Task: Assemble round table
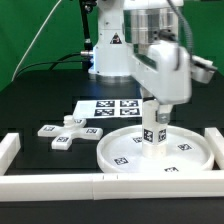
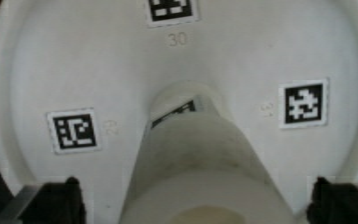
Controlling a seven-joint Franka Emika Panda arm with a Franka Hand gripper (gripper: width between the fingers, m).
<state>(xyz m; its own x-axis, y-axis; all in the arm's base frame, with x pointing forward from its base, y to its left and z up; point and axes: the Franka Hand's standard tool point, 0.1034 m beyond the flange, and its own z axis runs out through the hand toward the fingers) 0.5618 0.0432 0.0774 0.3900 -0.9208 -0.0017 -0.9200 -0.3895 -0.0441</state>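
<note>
Exterior view: bright, even light; the white disc top (image 1: 155, 150) stands out against the black table (image 1: 30, 100), edges soft throughout. Wrist view: the near leg (image 2: 202, 170) is blurred, the disc's tags (image 2: 75, 131) sharper, two corners dark.

Black table (image 1: 28, 108) with disc top (image 1: 192, 160), cross base (image 1: 68, 132), marker board (image 1: 112, 107) (all white)

This is a robotics laboratory bench. A white robot arm (image 1: 160, 65) stands on a black table top (image 1: 40, 100) enclosed by white border rails (image 1: 50, 186), before a green backdrop (image 1: 15, 25). The flat white marker board (image 1: 110, 107) lies there, printed with black-and-white square tags.
</note>
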